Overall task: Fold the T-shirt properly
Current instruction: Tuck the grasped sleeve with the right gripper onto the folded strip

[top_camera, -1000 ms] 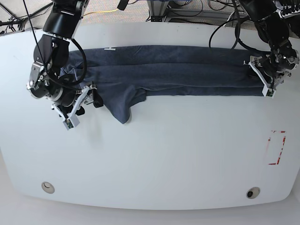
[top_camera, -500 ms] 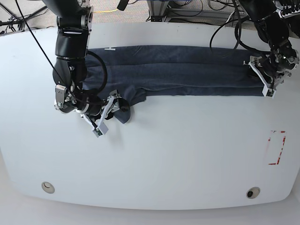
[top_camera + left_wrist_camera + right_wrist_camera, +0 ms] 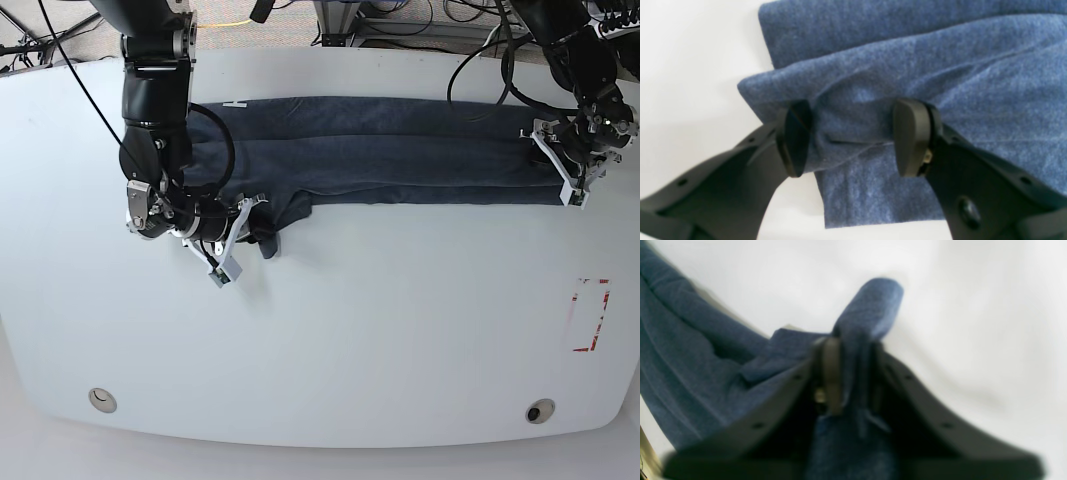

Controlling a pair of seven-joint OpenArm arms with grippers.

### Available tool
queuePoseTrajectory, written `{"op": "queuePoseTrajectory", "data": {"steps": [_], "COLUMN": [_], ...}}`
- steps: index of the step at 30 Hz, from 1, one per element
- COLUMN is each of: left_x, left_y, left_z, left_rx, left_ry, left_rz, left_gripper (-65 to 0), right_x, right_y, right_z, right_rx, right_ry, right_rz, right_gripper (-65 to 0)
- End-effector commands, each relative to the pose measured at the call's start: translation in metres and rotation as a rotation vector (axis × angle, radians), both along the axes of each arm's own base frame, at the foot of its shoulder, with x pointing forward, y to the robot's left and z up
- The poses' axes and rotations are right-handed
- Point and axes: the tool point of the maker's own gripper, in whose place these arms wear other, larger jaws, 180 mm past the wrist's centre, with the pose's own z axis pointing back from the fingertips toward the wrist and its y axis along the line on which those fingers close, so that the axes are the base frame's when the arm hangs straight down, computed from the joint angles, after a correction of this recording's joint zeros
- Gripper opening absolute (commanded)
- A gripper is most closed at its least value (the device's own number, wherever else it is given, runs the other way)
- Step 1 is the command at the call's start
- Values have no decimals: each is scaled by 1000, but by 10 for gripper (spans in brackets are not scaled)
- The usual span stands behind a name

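The dark navy T-shirt [image 3: 380, 150] lies as a long folded band across the far part of the white table [image 3: 350, 330], with a flap hanging down at its left end. My right gripper [image 3: 256, 224] is shut on that flap; the blurred right wrist view shows the cloth [image 3: 870, 303] pinched between the jaws of the gripper [image 3: 853, 373]. My left gripper [image 3: 570, 172] is at the band's right end. In the left wrist view it [image 3: 853, 138] stands open, with a raised ridge of the shirt [image 3: 940, 66] between its fingertips [image 3: 910, 136].
A red-marked rectangle [image 3: 590, 315] is on the table at the right. Two round holes [image 3: 102, 400] [image 3: 540, 411] sit near the front edge. Cables [image 3: 400, 20] lie behind the table.
My right gripper has swung right from beside the shirt's left end to the hanging flap and closed on it; the flap now looks shorter. The left arm has not moved.
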Motion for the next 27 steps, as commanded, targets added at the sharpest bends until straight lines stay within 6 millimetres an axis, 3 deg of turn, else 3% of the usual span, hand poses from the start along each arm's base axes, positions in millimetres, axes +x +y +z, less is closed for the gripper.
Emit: {"op": "queuePoseTrajectory", "data": {"steps": [1, 4, 10, 21, 27], "left_x": [-8, -7, -7, -8, -8], "left_y": [10, 10, 9, 9, 11], "left_z": [-1, -1, -1, -2, -2], "left_rx": [42, 42, 42, 41, 43], "left_ry": [43, 44, 44, 47, 48], "left_rz": [8, 6, 5, 5, 5], "left_gripper": [-292, -292, -292, -292, -292], "right_x": [17, 23, 2, -62, -88], "right_y": [-1, -7, -40, -73, -68], "right_z": [22, 48, 70, 71, 75], "right_rx": [24, 10, -75, -190, -202], "right_ry": [-73, -160, -209, -198, -188], "right_rz": [-7, -15, -73, -132, -107], "right_gripper": [-650, -650, -650, -650, -650]}}
